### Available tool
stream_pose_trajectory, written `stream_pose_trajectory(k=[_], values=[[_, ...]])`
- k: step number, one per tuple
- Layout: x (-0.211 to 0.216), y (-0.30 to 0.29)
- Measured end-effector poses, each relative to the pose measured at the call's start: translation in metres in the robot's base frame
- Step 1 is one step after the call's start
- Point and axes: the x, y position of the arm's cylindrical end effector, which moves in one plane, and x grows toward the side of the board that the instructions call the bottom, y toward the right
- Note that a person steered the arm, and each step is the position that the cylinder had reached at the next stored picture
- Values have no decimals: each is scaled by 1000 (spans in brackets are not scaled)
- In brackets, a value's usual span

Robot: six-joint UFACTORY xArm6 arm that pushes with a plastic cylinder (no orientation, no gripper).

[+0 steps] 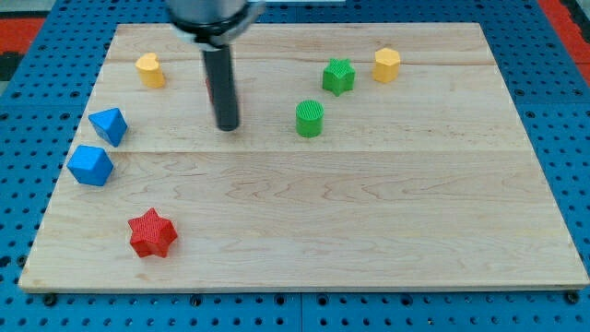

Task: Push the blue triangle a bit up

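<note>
The blue triangle (109,125) lies near the board's left edge. A second blue block (90,165), more cube-like, sits just below it and a little to the left. My tip (227,127) rests on the board well to the right of the blue triangle, at about the same height in the view, and touches no block. A sliver of a red block (210,88) shows behind the rod's left side, mostly hidden.
A yellow block (149,70) lies up and right of the blue triangle. A green cylinder (310,119), a green star (338,76) and a yellow hexagon (386,65) are at the upper right. A red star (152,232) is at the lower left.
</note>
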Motion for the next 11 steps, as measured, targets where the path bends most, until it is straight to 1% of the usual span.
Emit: stream_pose_trajectory(k=[1,3,4,6,7,8,9,10,11], values=[[2,-67],[13,-80],[31,-80],[33,-148],[33,-160],[31,-160],[21,-170],[-2,-154],[-9,-142]])
